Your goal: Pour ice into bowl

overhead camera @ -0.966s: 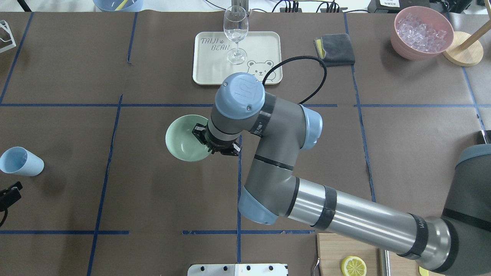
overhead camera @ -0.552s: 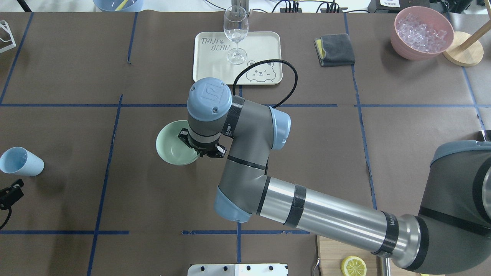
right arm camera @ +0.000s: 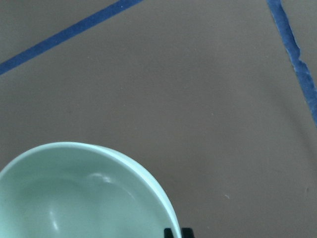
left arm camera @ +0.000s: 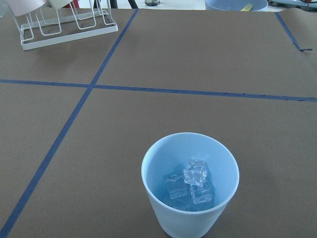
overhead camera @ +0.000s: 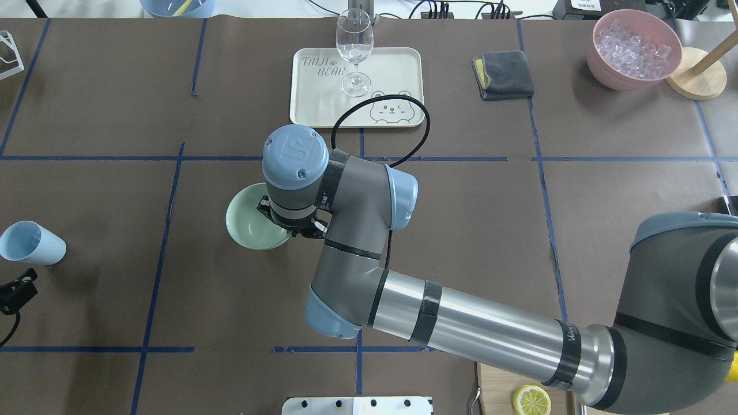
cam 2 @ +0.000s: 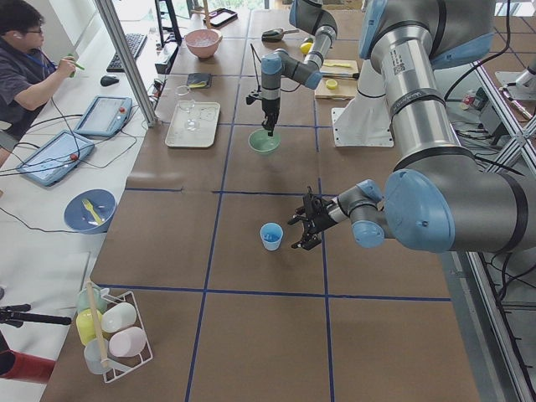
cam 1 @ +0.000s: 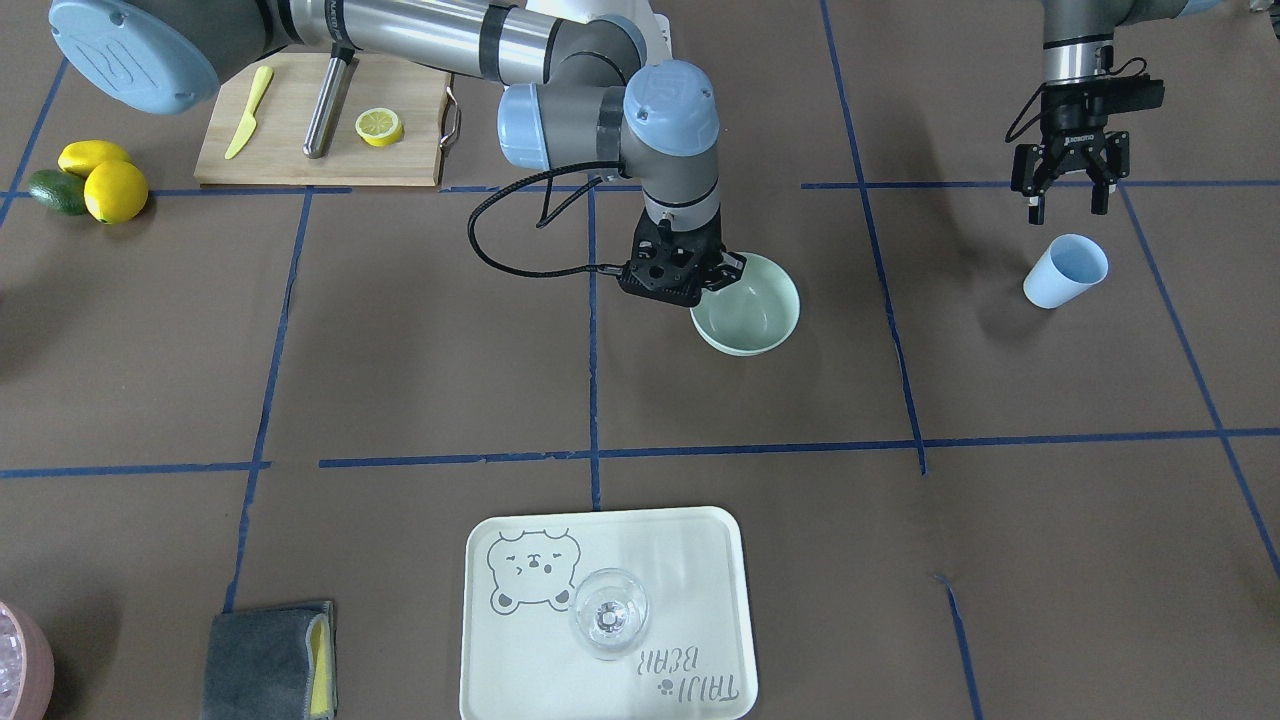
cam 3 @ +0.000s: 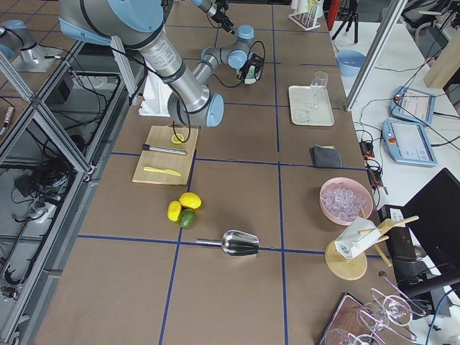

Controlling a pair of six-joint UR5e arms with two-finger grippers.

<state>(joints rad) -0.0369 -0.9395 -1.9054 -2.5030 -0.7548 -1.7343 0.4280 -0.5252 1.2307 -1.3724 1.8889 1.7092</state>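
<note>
The pale mint-green bowl [overhead camera: 245, 225] is held empty just above the brown table left of centre; it also shows in the front view [cam 1: 750, 312] and the right wrist view [right arm camera: 74, 198]. My right gripper [cam 1: 703, 283] is shut on the bowl's rim. A light blue cup [left arm camera: 158, 168] stands upright at the table's left end [overhead camera: 31, 242] with a few clear ice cubes [left arm camera: 193, 181] inside. My left gripper [cam 1: 1068, 205] is open and empty, just on my side of the cup and apart from it.
A cream tray [overhead camera: 398, 69] with a wine glass [overhead camera: 354, 49] is at the back centre. A grey cloth [overhead camera: 503, 75] and a pink bowl of ice [overhead camera: 633, 49] are at the back right. A cutting board with a lemon slice [cam 1: 379, 126] is near the robot.
My right gripper has moved left with the green bowl in it, toward the blue cup. The left gripper has moved slightly down and toward the cup; the cup has not moved.
</note>
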